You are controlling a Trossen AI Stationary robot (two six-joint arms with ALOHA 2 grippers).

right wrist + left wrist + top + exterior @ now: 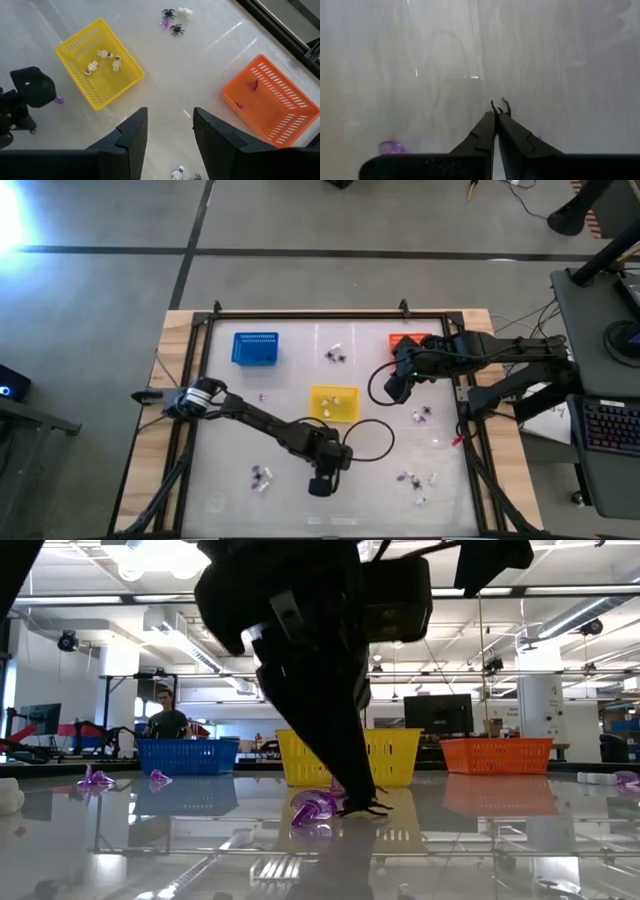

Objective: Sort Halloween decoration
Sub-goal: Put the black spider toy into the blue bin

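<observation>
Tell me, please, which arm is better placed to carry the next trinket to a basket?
Left: the left gripper is shut on a black spider at the table's front, while the right gripper hangs open and empty.

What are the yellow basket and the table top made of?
The yellow basket looks like moulded plastic: uniform bright colour, slotted mesh walls, slight sheen. The table top seems glossy and pale, perhaps glass or acrylic, since it mirrors the baskets and ceiling lights.
</observation>
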